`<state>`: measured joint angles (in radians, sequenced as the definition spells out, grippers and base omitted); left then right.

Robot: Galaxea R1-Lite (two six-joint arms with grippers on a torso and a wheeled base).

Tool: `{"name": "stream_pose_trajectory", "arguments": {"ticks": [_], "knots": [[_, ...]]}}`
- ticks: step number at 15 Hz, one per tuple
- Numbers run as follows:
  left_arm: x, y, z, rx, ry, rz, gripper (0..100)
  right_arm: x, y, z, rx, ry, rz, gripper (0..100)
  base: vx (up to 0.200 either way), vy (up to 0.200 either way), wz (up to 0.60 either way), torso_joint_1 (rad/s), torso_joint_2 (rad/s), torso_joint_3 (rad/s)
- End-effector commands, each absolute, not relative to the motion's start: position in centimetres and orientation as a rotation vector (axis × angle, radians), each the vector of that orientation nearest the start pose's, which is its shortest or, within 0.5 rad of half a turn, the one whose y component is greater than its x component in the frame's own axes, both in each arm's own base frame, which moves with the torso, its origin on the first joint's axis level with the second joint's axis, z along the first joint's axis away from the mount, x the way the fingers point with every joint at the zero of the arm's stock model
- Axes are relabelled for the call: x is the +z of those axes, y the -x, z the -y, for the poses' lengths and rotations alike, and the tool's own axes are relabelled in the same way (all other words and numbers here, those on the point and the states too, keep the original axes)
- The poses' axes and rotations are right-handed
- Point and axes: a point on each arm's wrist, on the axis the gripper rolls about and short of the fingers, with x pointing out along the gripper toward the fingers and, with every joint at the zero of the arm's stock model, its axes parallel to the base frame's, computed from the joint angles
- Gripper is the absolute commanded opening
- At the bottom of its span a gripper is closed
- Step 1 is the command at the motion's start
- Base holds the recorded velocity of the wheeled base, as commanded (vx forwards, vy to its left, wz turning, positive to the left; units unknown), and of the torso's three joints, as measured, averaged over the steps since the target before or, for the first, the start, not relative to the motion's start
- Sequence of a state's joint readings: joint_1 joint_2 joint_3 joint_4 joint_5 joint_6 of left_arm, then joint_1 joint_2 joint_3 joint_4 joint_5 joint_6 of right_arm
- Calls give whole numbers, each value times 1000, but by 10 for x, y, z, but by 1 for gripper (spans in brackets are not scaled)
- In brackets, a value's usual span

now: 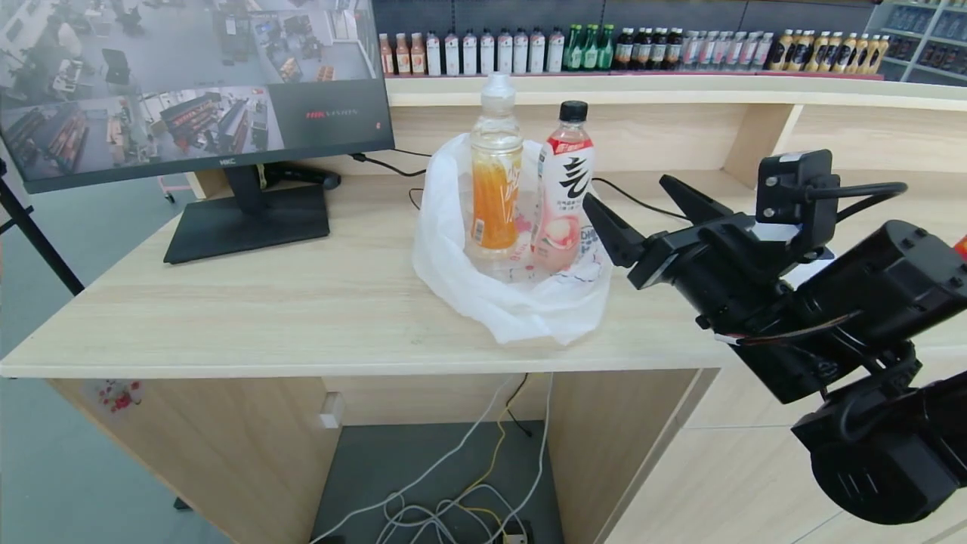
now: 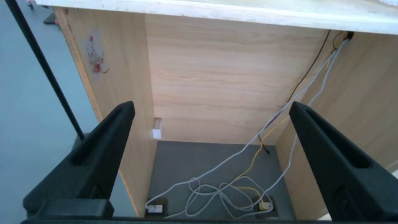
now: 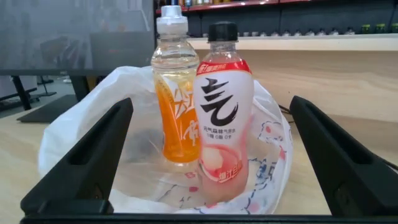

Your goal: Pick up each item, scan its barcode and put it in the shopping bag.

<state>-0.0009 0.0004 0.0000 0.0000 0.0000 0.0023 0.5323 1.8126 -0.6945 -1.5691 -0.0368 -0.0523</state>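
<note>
Head view has the right gripper (image 1: 625,190) spread wide and empty, its fingers aimed at the white shopping bag (image 1: 521,313) just ahead of it on the counter (image 1: 287,317). Two bottles stand upright side by side inside the bag: the pink bottle (image 1: 563,208) nearer the gripper, the orange bottle (image 1: 495,204) beyond it. The left gripper (image 2: 211,107), equally wide with nothing held, faces the hollow under the counter, with cables (image 2: 217,193) past its fingertips.

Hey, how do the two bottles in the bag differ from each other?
The orange bottle has a pale cap; the pink bottle has a black one. The orange bottle is see-through above its label, while the pink bottle is wrapped nearly to the neck. Both stand in the bag.
</note>
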Motion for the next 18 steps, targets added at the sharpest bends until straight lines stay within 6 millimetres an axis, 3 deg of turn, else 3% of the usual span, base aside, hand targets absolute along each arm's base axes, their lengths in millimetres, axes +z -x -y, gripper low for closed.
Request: {"name": "stream_pose_trajectory", "arguments": {"ticks": [1,5,10,14,18], "knots": [[75,23,0,-2,-2,0,100,213,-262,-155,480,-73,451,100,0,0,0,0,0,0],[75,23,0,0,0,0,100,208,-254,-154,489,-61,430,100,0,0,0,0,0,0],[75,23,0,0,2,0,100,217,-245,-148,481,-57,460,100,0,-200,0,0,4,4],[75,23,0,0,2,0,100,214,-213,-128,474,-6,441,100,0,-200,0,11,7,2],[75,23,0,0,3,0,100,210,-208,-109,419,11,422,100,0,-200,0,2,0,5]]}}
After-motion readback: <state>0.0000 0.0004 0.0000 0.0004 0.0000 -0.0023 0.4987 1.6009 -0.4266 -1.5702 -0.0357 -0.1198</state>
